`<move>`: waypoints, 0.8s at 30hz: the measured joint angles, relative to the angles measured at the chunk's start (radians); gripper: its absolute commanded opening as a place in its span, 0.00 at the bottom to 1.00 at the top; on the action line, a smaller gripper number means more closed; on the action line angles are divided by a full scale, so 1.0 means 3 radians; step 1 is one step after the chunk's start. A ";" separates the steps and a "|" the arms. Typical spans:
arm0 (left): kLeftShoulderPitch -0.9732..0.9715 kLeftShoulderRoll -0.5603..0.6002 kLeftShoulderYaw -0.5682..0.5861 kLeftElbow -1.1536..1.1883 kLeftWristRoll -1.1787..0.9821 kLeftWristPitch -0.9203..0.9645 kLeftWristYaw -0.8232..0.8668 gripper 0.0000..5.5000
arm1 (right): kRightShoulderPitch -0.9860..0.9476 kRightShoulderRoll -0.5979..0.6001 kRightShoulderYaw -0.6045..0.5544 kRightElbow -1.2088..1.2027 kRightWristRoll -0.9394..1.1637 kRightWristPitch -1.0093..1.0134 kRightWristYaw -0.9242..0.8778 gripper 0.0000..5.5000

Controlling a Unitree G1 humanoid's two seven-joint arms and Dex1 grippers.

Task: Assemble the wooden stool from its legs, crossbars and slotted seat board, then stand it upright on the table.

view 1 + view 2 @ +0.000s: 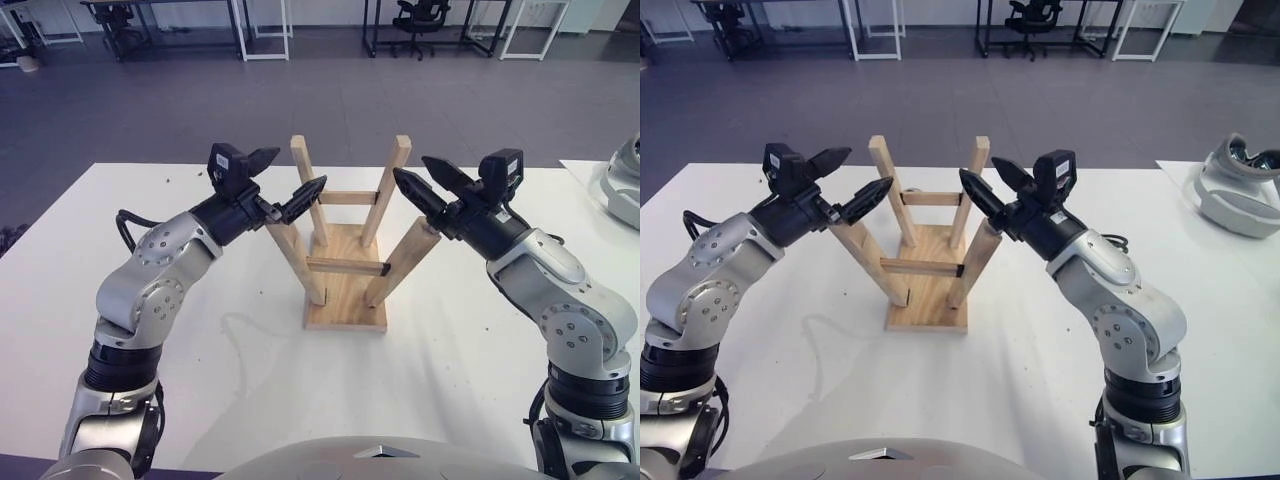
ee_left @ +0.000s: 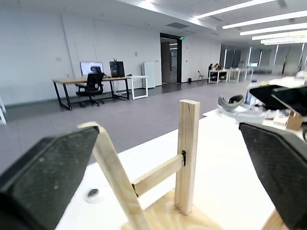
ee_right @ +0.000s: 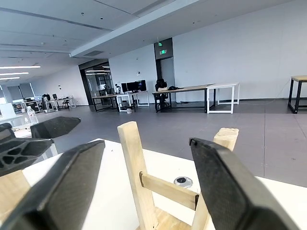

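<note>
Okay, the stool (image 1: 345,262) sat upside down near the middle of the white worktop (image 1: 230,390), with its seat board (image 1: 345,316) flat on the surface and all four legs pointing up and splaying outward. It looked put together but was not yet turned onto its feet. I could see one crossbar (image 1: 347,198) joining the two far legs and another crossbar (image 1: 345,266) joining the two near ones.

The left jaws were wide open, gripping nothing. One black finger (image 1: 262,157) was raised and the other finger (image 1: 303,200) hung just above the top of the near left leg (image 1: 300,268), its tip crossing in front of the far left leg (image 1: 301,160). In the left wrist view the far left leg's top sat right against one pad; I couldn't tell whether they touched.

The right jaws were also spread open and empty, mirrored on the other side. The lower finger (image 1: 412,192) was just over the top of the near right leg (image 1: 400,262), the upper finger (image 1: 445,172) was clear of it, and the far right leg (image 1: 387,190) stood just beside the tips.

A grey-and-white headset (image 1: 1238,185) lay at the worktop's right edge, well apart from the stool
</note>
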 measured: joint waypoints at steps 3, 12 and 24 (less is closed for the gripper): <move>-0.0248 -0.0131 0.0666 -0.0286 -0.0638 -0.0041 0.0478 0.98 | 0.0079 0.0102 -0.0309 -0.0015 -0.0053 -0.0211 -0.0203 0.60; 0.1429 -0.0590 0.0557 -0.1113 -0.0144 0.0115 0.1608 0.98 | 0.1543 0.0118 -0.0293 -0.0682 -0.0632 -0.0288 -0.0399 0.60; 0.1225 -0.0730 0.0191 -0.1304 0.0162 0.0368 0.1974 0.98 | 0.1212 0.0018 0.0200 -0.0800 -0.0923 -0.0206 -0.0348 0.60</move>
